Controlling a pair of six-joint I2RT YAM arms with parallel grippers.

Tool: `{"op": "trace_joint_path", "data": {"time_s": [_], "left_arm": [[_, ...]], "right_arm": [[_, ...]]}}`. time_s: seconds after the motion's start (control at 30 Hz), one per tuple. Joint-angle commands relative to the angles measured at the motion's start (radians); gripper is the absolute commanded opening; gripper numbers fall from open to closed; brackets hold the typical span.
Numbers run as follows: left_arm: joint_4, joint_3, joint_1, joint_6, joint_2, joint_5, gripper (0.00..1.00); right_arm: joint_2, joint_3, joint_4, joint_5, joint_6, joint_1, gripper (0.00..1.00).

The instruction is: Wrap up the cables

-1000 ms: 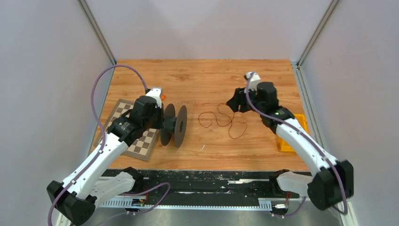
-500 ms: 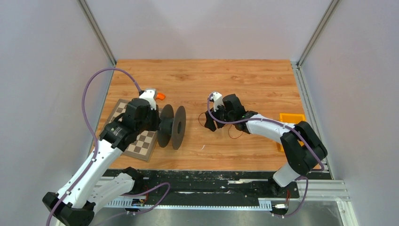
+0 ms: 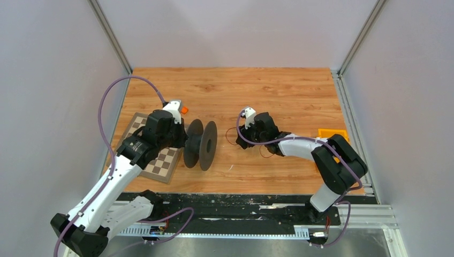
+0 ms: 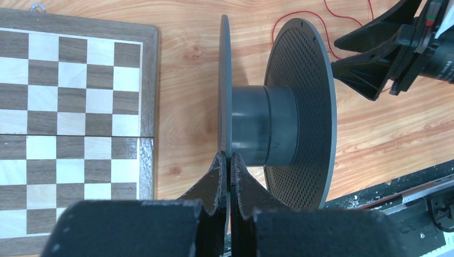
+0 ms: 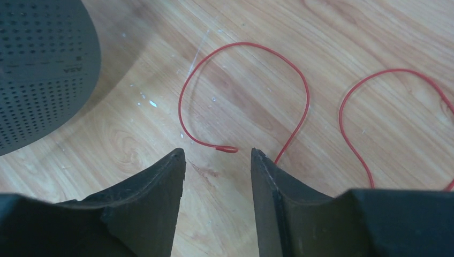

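Observation:
A black spool [image 3: 201, 144] stands on its flange edges on the wooden table; in the left wrist view its hub [image 4: 263, 126] is bare. My left gripper [image 4: 225, 158] is shut on the spool's left flange [image 4: 225, 80]. A thin red cable [image 5: 300, 91] lies in loose curls on the table right of the spool, also seen in the top view [image 3: 270, 151]. My right gripper [image 5: 217, 153] is open, low over the cable; the cable's looped end [image 5: 227, 149] lies just beyond the gap between the fingertips, untouched.
A chessboard [image 3: 155, 156] lies flat on the left, under my left arm. A small orange piece [image 3: 184, 110] sits behind the left wrist. An orange tray [image 3: 329, 134] sits at the right edge. Grey walls close in both sides.
My right gripper swung left and down from the table's right part to the cable near the spool. The left gripper and the spool hardly moved.

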Motion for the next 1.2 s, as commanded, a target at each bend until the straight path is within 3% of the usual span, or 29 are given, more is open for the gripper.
{"op": "trace_joint_path", "data": {"time_s": [0.0,0.3,0.33,0.47,0.83,0.9,1.17], "left_arm": [[0.097,0.019,0.003,-0.026,-0.003,0.022,0.0],[0.122,0.008,0.003,-0.042,0.021,0.045,0.0],[0.126,0.008,0.003,-0.044,0.022,0.047,0.0],[0.132,0.009,0.003,-0.044,0.032,0.052,0.0],[0.207,0.023,0.004,-0.02,0.122,0.15,0.01],[0.23,0.02,0.004,-0.022,0.131,0.168,0.08],[0.229,0.117,0.004,0.096,0.168,0.142,0.52]], "right_arm": [[0.026,-0.03,0.139,0.031,0.059,0.0,0.47],[0.088,-0.058,0.275,0.052,0.127,-0.001,0.35],[0.093,-0.061,0.285,0.059,0.13,-0.001,0.32],[0.08,-0.073,0.282,0.083,0.126,-0.001,0.02],[-0.279,0.066,-0.022,0.167,-0.154,0.007,0.0],[-0.293,0.119,-0.075,0.19,-0.222,0.014,0.0],[-0.293,0.323,-0.167,0.17,-0.33,0.024,0.0]]}}
